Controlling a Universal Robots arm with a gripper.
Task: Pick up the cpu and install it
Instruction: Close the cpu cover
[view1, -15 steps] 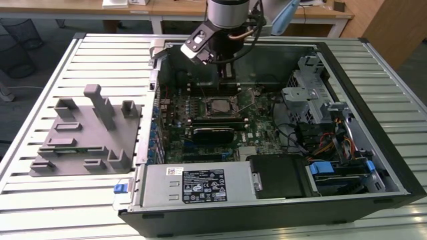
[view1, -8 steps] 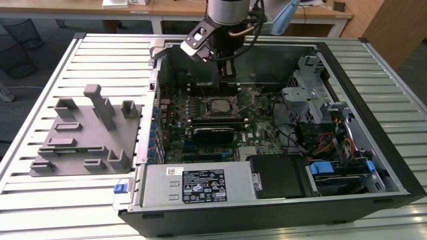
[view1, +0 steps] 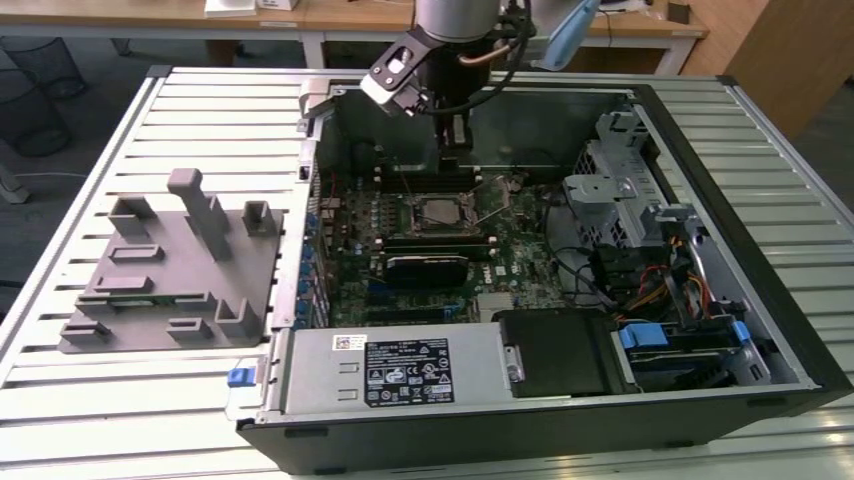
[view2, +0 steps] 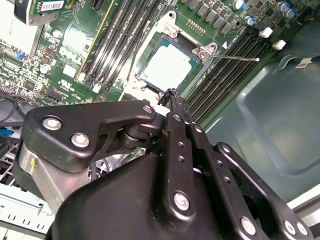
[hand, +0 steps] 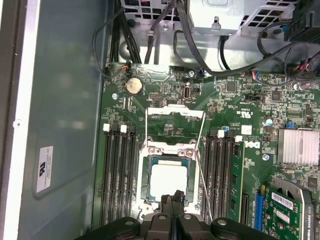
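One gripper (hand: 172, 197) hangs close over the shiny cpu (hand: 169, 180) lying flat in its socket (hand: 168, 148), jaws pinched tight together, holding nothing.

The cpu (hand: 169, 181) has a smooth, pale metal top; the pincer (view2: 172, 97) is matt black; the tray (view1: 134, 330) is matt grey plastic.

arm (view1: 461, 18): enters at the top of the exterior view, wrist (view1: 447, 90) pointing straight down
claw (view1: 454, 152): vertical, closed and empty
fingertips (hand: 169, 202): pressed together in both wrist views (view2: 175, 102)
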